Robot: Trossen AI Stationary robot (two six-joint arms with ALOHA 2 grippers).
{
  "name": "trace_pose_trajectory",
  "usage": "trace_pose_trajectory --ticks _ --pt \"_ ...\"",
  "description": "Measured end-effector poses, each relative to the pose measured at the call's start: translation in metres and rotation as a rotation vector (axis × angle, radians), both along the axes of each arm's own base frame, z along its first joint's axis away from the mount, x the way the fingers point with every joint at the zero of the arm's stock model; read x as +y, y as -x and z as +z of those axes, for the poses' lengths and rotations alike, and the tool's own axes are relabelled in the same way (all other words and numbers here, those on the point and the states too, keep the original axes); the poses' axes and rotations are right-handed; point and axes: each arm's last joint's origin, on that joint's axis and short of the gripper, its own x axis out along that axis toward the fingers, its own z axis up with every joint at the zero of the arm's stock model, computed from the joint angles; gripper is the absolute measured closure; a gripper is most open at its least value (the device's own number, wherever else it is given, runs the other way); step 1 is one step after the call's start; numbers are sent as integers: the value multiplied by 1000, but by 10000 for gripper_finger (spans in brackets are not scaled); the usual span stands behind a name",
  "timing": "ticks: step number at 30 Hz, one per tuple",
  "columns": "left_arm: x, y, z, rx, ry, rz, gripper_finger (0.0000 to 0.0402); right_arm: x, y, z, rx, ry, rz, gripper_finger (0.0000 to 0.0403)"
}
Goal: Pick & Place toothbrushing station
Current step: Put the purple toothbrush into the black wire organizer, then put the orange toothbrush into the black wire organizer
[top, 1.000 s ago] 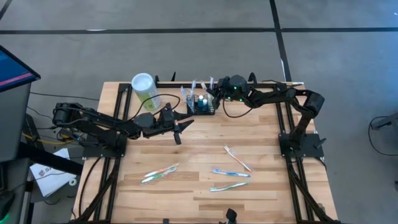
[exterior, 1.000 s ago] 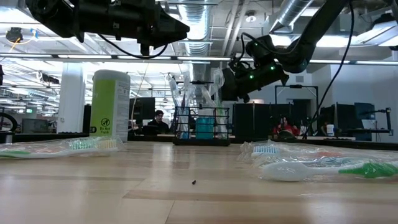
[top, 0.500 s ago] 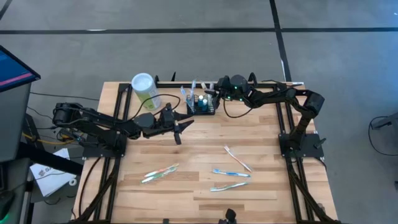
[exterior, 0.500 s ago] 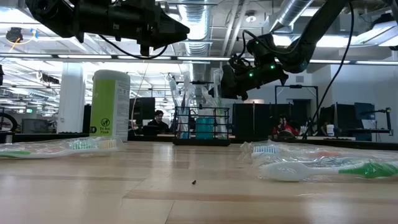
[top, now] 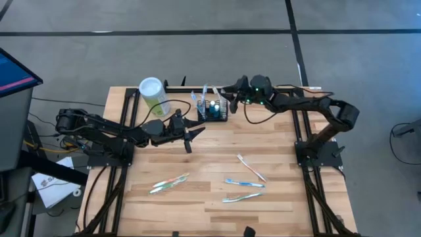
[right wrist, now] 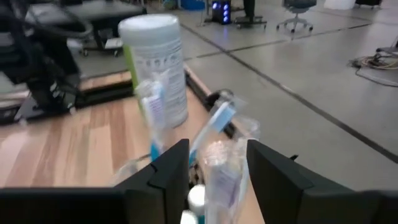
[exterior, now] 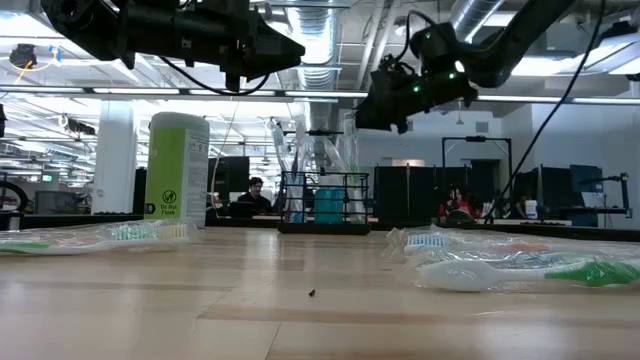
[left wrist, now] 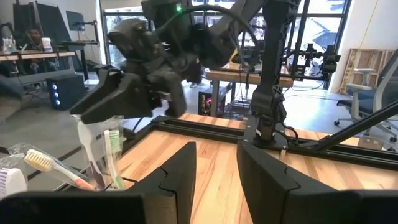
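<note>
With the mesh basket [top: 212,110] at upper centre of the surface [top: 217,158], the right gripper [top: 229,90], jaws released, is best lifted straight clear; the left gripper [top: 191,131], jaws parted, waits empty.

Pale-green canister [exterior: 177,170]: label print too small to read (small round logo visible); nothing else legible

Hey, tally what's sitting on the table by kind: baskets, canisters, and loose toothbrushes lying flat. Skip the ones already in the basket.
Wire basket: 1
Green canister: 1
Loose toothbrush packs lying flat: 5, the leftmost two overlapping
Total: 7
</note>
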Motion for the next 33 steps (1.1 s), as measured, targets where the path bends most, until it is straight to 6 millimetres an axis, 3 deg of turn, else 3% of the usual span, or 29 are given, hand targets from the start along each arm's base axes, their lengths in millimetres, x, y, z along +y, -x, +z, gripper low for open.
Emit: trace_pose_trajectory --ticks 9,16,23,33 --pt "0 0 0 0 0 0 292 19 3 20 -28 29 47 262" --pt "0 0 0 0 0 0 292 40 6 25 50 23 111 263" --pt "0 0 0 2 0 0 291 74 7 25 156 -10 221 264" --pt "0 0 0 3 0 0 291 137 10 25 260 -83 410 284"
